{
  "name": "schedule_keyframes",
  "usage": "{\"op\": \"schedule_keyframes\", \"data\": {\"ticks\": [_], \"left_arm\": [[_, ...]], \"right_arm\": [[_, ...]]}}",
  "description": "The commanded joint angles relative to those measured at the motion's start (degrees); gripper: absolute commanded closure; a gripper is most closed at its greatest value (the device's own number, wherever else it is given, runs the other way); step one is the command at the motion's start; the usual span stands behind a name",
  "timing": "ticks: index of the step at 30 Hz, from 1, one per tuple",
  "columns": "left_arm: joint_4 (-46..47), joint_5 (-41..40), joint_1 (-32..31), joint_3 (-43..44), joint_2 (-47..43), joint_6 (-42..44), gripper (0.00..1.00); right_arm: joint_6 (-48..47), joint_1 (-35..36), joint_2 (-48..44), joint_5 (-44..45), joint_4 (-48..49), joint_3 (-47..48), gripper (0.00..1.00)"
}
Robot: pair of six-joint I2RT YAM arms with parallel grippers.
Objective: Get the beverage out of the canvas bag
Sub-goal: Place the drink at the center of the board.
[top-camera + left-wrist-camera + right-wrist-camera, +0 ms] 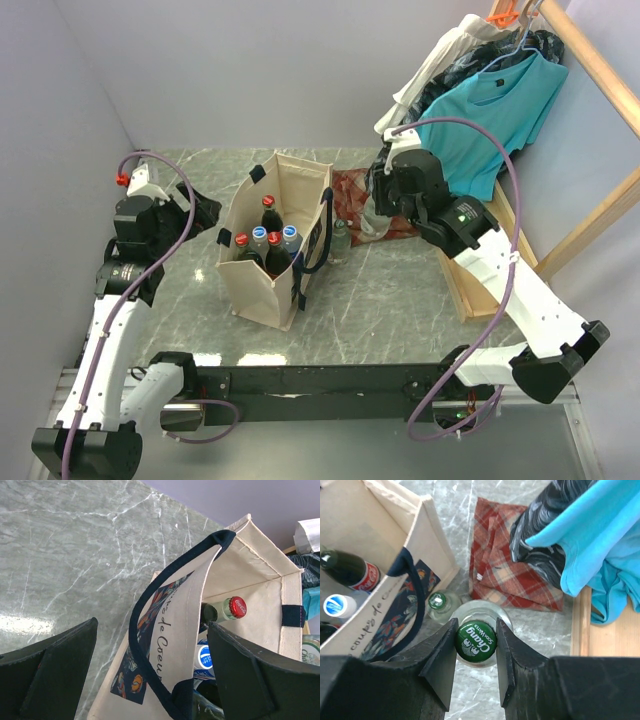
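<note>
Gripping a green-capped Chang bottle [476,643] at the neck, R gripper [476,634] is closed, one finger each side of the cap. Bottle is already out of the canvas bag [385,615]. It sits over the bare marble table [537,635], just R of the bag's printed side. Can't tell whether its base touches the table.

Just beyond stands a second bottle [438,601], also green-capped, on the table. It is close to the held one and to the bag wall.

Next out is the bag itself, upright, mouth open, w/ more drinks inside. A Coke bottle [351,571] and a blue-capped bottle [335,605] show in the R wrist view, and several caps show from above.

Across the bag, L gripper [152,625] is empty, jaws spread wide, by the navy handle [145,605] and not touching it as far as I can see.

Farthest back are the red plaid cloth [505,570] flat on the table, then a teal shirt [600,545] hanging to the R of it.

Step in hand, prob. the set-down of the removed drink. Next move needs a straight lowering till the base rests, then release and a clean lift. The neighbour bottle is close enough to get knocked. Then back for the rest, if wanted.
</note>
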Motion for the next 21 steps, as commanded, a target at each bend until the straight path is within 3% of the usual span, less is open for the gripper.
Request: {"op": "schedule_keyframes", "data": {"ticks": [1,21], "left_arm": [[1.98,0.31,0.21,-0.06,0.12,-0.04,0.04],[1.62,-0.13,0.21,-0.06,0.56,0.23,0.04]], "right_arm": [[0.98,-0.91,-3.41,0.63,11.28,-0.65,1.0],[2.29,-1.53,-2.18,3.8,19.36,-12.6,1.0]]}}
